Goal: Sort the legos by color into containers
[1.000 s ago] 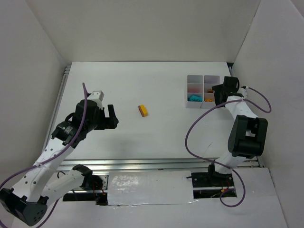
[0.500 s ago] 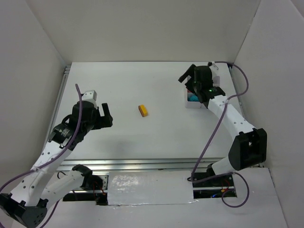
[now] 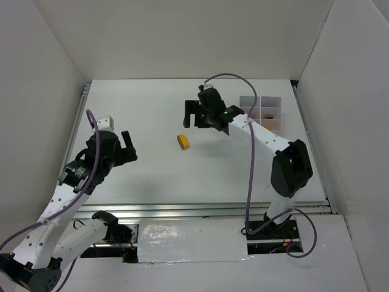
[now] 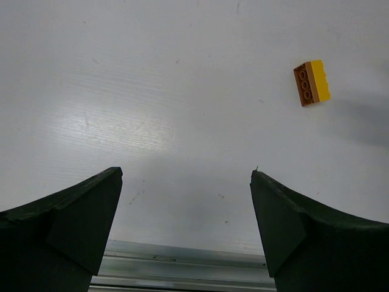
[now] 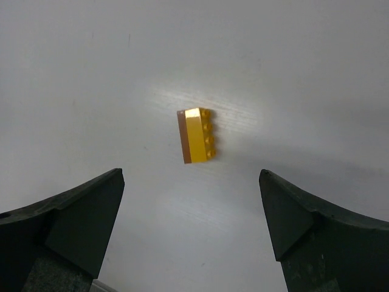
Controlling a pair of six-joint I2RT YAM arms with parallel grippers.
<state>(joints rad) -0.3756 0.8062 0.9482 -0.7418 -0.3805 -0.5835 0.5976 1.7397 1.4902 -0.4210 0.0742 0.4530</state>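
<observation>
One yellow-orange studded lego lies on its side on the white table; it also shows in the left wrist view and the right wrist view. My right gripper is open and empty, hovering just behind and to the right of the lego, not touching it. My left gripper is open and empty, well to the left of the lego. The translucent organiser tray stands at the back right, partly hidden by the right arm; one cell holds orange pieces.
White walls enclose the table on three sides. A metal rail runs along the near edge, and a slotted rail runs along the left edge.
My right arm has swung left from the organiser tray to just beside the yellow-orange lego. My left gripper has drawn back a little to the left. The lego has not moved.
</observation>
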